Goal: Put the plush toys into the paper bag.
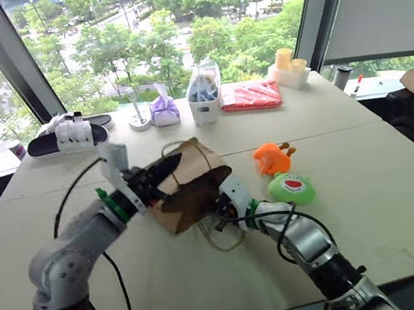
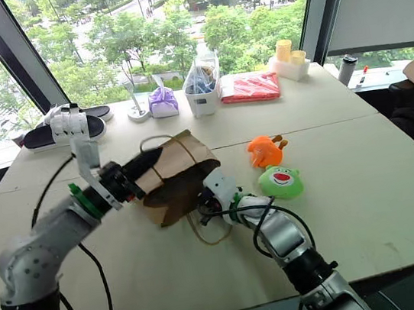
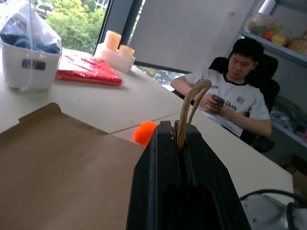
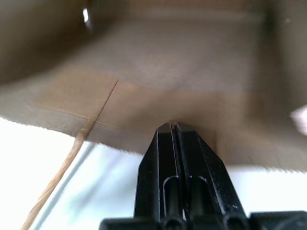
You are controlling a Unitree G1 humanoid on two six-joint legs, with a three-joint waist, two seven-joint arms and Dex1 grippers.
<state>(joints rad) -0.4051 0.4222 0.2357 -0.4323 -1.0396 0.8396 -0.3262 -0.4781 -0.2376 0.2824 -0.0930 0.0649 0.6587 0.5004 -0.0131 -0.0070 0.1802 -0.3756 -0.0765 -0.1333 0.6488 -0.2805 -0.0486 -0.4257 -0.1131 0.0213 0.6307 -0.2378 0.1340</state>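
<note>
The brown paper bag [image 1: 188,182] lies on its side at mid-table, its mouth facing my right arm. My left gripper [image 3: 175,125] is shut on one twine handle [image 3: 192,98] at the bag's upper rim and holds that rim up. My right gripper [image 4: 170,125] is shut, its tips against the lower lip of the bag's mouth; I cannot tell whether paper is pinched. The other twine loop [image 1: 222,237] trails on the table. The orange plush toy [image 1: 272,159] and the green plush toy [image 1: 291,188] lie on the table just right of the bag, outside it.
Along the window edge stand a white container [image 1: 203,97], a purple pouch [image 1: 164,111], a red packet [image 1: 251,96], yellow cups [image 1: 291,66] and a black-and-white item [image 1: 69,133]. A person [image 3: 230,96] sits at the table's right end.
</note>
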